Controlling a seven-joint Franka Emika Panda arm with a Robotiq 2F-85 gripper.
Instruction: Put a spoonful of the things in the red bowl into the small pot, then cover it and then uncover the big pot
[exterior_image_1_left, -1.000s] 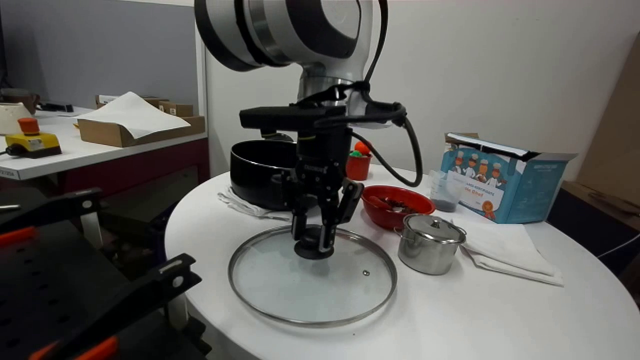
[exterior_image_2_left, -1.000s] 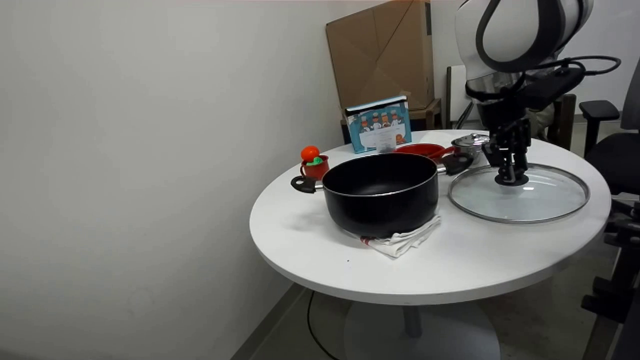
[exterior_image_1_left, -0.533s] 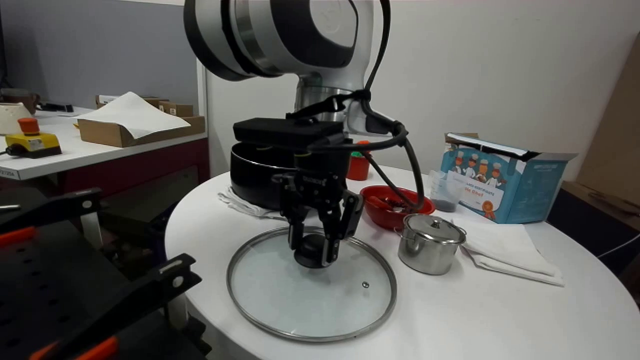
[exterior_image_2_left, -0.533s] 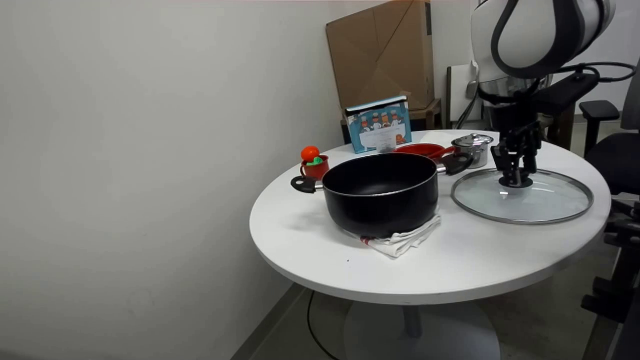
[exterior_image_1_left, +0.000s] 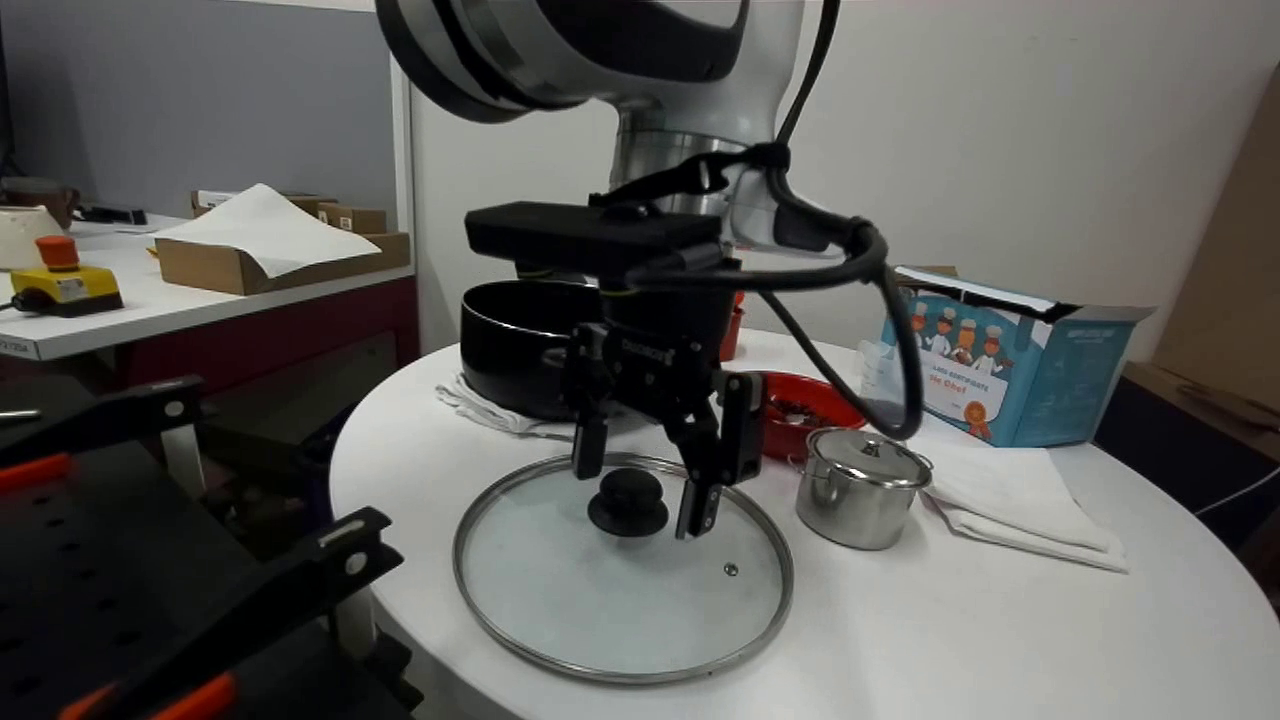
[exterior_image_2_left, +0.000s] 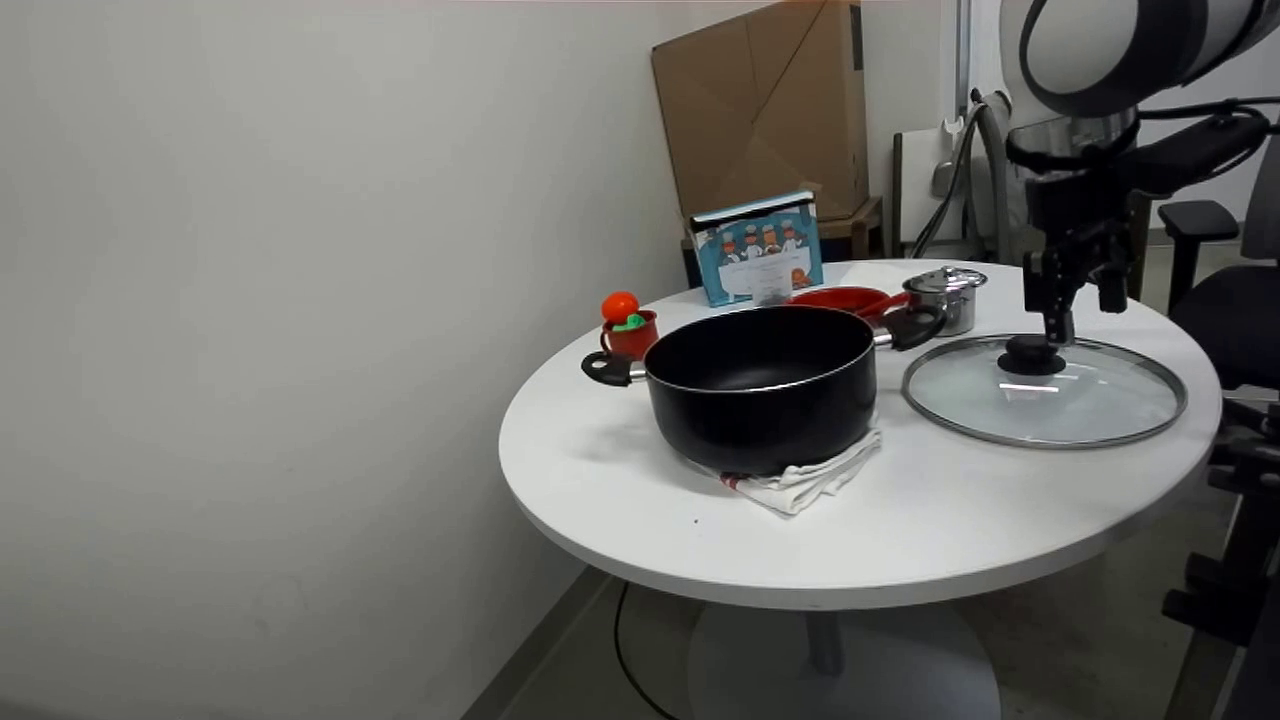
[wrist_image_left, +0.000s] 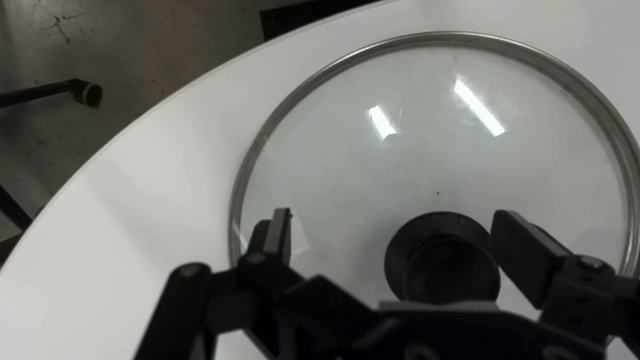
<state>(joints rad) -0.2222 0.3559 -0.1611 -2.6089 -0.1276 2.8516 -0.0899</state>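
Claw (wrist_image_left: 391, 216) spread wide, grasping nothing; lid knob (wrist_image_left: 450, 272) toward four o'clock in wrist view, nearer three-o'clock finger (wrist_image_left: 522, 257). Uncovered big pot (exterior_image_1_left: 510, 365) at eleven o'clock from knob, exterior view. Lift presumably next.

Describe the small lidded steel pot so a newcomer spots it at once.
On the round white table, find the wide glass lid with a black knob. Beside it, near the shallow red bowl, stands the small straight-sided silver steel pot. Unlike the bowl and the wide, lidless black pot, it is shiny metal with its own metal lid on.
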